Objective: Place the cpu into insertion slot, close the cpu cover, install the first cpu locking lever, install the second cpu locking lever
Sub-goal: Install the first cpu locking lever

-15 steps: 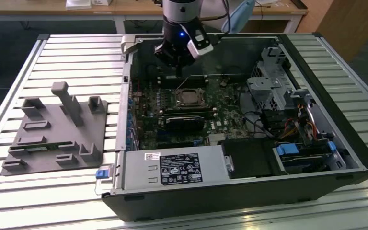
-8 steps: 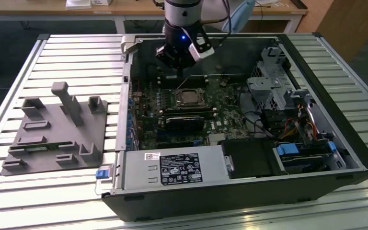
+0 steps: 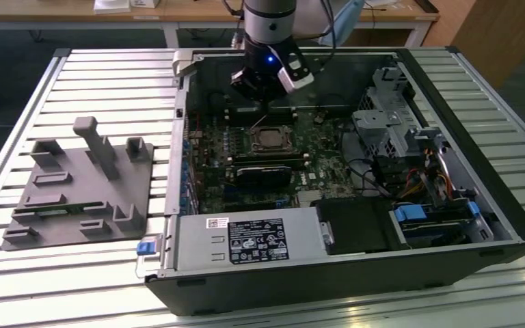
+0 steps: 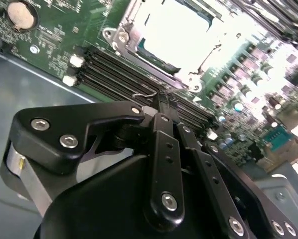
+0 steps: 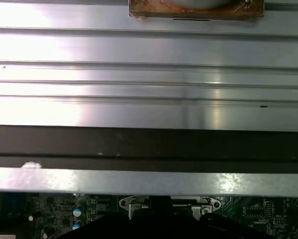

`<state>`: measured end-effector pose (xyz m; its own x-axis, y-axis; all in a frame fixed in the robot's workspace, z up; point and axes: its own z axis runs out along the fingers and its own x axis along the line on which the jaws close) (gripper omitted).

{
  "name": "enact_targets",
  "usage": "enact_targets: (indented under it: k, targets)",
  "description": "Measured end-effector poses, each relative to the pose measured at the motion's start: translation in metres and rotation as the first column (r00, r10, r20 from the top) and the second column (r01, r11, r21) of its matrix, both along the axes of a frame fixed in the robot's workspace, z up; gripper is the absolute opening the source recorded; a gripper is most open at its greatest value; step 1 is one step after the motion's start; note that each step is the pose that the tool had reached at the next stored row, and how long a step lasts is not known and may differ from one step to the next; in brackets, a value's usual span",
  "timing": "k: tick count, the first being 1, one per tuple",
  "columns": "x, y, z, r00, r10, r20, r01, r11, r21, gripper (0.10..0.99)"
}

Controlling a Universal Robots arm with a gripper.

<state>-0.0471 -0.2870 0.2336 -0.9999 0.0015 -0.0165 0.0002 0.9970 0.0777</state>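
My gripper [image 4: 161, 98] is squeezed narrow at the insertion slot's [image 3: 251, 141] far side (the cpu [image 4: 174, 30] lies inside). A thin lever [image 4: 145, 94] is just beside it.

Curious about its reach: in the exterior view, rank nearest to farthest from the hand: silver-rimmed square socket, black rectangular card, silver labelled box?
1. Silver-rimmed square socket, beside the hand.
2. Black rectangular card, mid-board.
3. Silver labelled box, nearest the camera.

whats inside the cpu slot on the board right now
The silver-topped cpu sits in the slot, with the cover lying over its edges. Whatever lies in the slot under the cpu is covered and cannot be seen.
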Motion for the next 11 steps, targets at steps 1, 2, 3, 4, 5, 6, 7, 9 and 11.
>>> enact_targets:
  k: [1,2,3,4,5,6,7,9,11]
  targets:
    - [0.0019,0.0,-0.0009,1.0,0.0,0.0,0.0,1.0,0.0,0.106]
    - [0.0036,0.0,-0.0017,1.0,0.0,0.0,0.0,1.0,0.0,0.106]
    - [0.0054,0.0,-0.0025,1.0,0.0,0.0,0.0,1.0,0.0,0.106]
    - [0.0071,0.0,-0.0033,1.0,0.0,0.0,0.0,1.0,0.0,0.106]
    - [0.0087,0.0,-0.0041,1.0,0.0,-0.0001,0.0,1.0,0.0,0.106]
    - [0.0101,0.0,-0.005,1.0,0.0,-0.0001,0.0,1.0,0.0,0.106]
    - [0.0112,0.0,-0.0059,1.0,0.0,-0.0001,0.0,1.0,-0.001,0.106]
    - [0.0132,0.0,-0.0076,1.0,0.0,0.0,0.0,1.0,-0.001,0.106]
    - [0.0153,0.0,-0.0091,1.0,0.0,0.0,0.0,1.0,-0.002,0.106]
